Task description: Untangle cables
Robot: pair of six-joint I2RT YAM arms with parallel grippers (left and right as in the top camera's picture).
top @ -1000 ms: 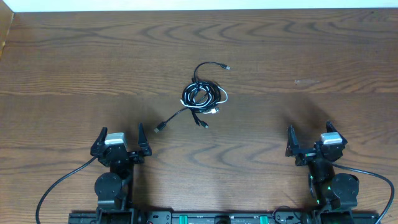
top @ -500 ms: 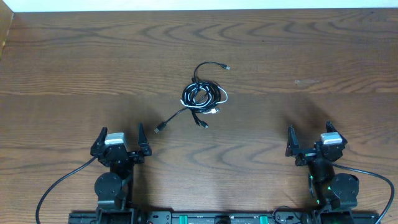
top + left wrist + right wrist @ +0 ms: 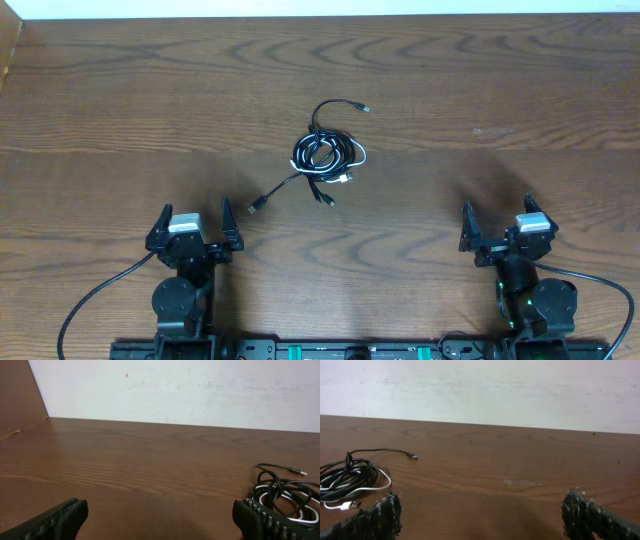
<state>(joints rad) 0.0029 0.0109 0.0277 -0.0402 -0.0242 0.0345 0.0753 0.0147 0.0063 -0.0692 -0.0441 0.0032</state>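
The cables (image 3: pixel 325 153) lie in a tangled coil near the table's middle: thin black cords with one white cord looped among them, and loose plug ends trailing up right and down left. The left wrist view catches the cables (image 3: pixel 287 495) at its right edge, and the cables (image 3: pixel 350 480) lie at the left of the right wrist view. My left gripper (image 3: pixel 192 222) rests near the front edge, open, well to the lower left of the coil. My right gripper (image 3: pixel 497 222) sits open at the front right, far from the coil. Neither holds anything.
The wooden table (image 3: pixel 500 90) ends at a white wall (image 3: pixel 200 385) at the back. A wooden side panel (image 3: pixel 17 395) stands at the far left. Thick black arm cables (image 3: pixel 90 300) trail along the front edge by both bases.
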